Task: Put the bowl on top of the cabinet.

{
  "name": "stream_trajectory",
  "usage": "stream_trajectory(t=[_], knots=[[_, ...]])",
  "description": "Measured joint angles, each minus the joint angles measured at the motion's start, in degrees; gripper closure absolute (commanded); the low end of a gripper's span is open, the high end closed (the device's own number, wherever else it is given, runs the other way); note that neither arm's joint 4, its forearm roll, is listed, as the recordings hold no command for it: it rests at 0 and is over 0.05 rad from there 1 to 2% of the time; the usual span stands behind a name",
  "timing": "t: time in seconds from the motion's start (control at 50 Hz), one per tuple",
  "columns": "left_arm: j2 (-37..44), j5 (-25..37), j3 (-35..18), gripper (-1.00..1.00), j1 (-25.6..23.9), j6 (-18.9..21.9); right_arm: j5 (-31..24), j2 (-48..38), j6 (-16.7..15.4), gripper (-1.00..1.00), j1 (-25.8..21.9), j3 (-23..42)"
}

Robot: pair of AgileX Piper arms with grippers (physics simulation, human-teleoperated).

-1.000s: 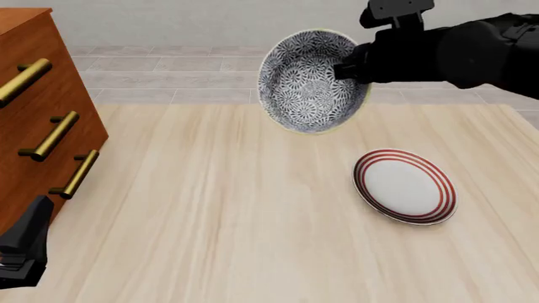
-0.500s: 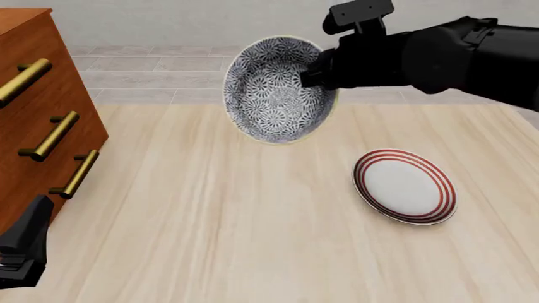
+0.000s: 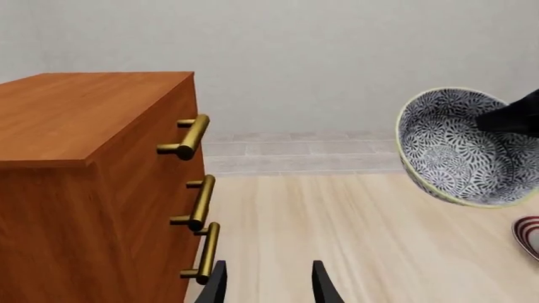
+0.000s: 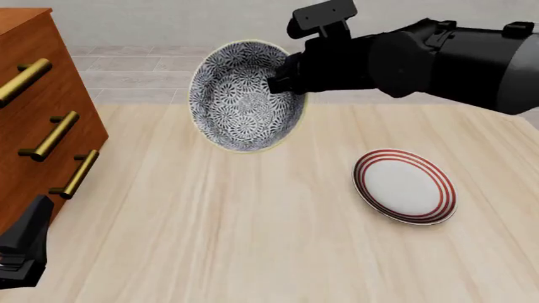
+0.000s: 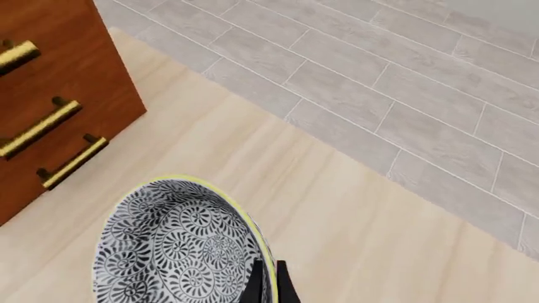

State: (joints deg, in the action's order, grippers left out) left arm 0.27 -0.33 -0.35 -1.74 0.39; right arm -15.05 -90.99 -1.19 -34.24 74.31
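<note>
The right gripper (image 4: 282,79) has the bowl (image 4: 244,95) pinched by its rim, one finger inside and one outside, and the bowl hangs in the air above the far middle of the table (image 4: 252,240), tipped on its side so the patterned inside faces the front camera. It's clear of the table and well apart from the cabinet (image 4: 38,120) at the left edge.

This is the carry leg. From the left wrist view the cabinet's flat top (image 3: 76,113) sits at about the height of the bowl's middle, so I'd say the bowl needs more lift before it goes any further left; otherwise its lower rim could catch the top edge or the brass handles (image 3: 192,136). The bowl also wants rolling back to level as it travels, so it lands on its base rather than its side. A rim pinch on a deep ceramic bowl can swing, so slow and smooth is the call, and let go only once it's seated on the wood.

The left gripper (image 3: 267,287) sits low at the near left, beside the cabinet's front, fingers parted and holding nothing. The red-ringed plate (image 4: 404,186) lies flat on the right side of the table, out of the way.

Against half a second ago: the bowl and right arm have slid further left and a touch lower, same tilt, same grip. Plate, cabinet and left gripper haven't budged.
</note>
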Motion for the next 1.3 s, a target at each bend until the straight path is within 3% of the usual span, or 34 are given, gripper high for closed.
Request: stream_trajectory(t=[0.64, 1.3], knots=[[1.4, -0.5, -0.3, -1.0, -0.9, -0.5, 1.4, -1.2, 0.7, 1.0, -5.6, 1.0], [17.7, -4.1, -13.0, -1.0, -14.4, -5.9, 2.1, -1.9, 0.7, 1.0, -6.4, 1.5]])
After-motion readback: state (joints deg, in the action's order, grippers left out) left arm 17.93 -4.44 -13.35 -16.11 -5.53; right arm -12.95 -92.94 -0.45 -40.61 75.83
